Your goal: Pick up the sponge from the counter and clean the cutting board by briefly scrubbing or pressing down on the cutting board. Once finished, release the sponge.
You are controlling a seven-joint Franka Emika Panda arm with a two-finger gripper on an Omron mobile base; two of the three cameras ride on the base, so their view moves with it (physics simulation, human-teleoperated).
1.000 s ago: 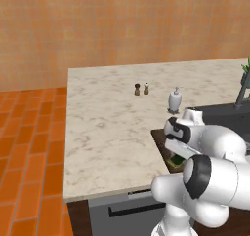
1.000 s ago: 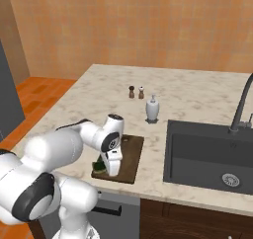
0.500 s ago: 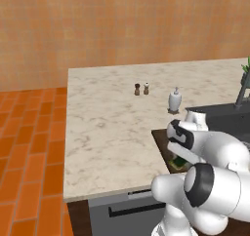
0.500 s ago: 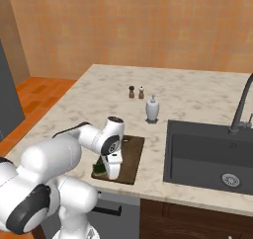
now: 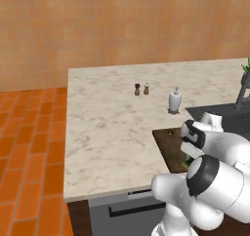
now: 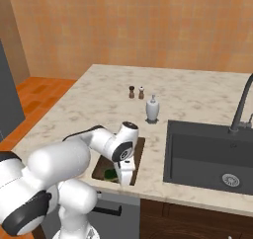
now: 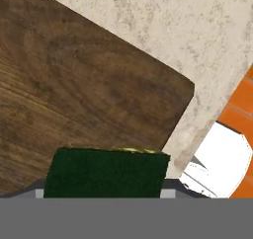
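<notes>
- From my right base view the arm's own forearm covers most of the cutting board; I see only its far strip and a bit of the near corner, with a dark green patch of the sponge under the wrist.
- Left base view: the board is cut off by the white elbow; only a sliver of green shows beside it.
- Hand view: the sponge sits at the bottom edge, green face toward the camera, a thin yellow line along its top, over the board near a rounded corner; beyond that corner lies the counter.
- Gripper: fingertips show on both sides of the sponge; the jaws are closed on it and hold it.
- No readable writing on the soap dispenser or the two shakers.
- Against the frames one second back: wrist and sponge have shifted slightly toward the board's near edge; dispenser, shakers and sink unchanged.
</notes>
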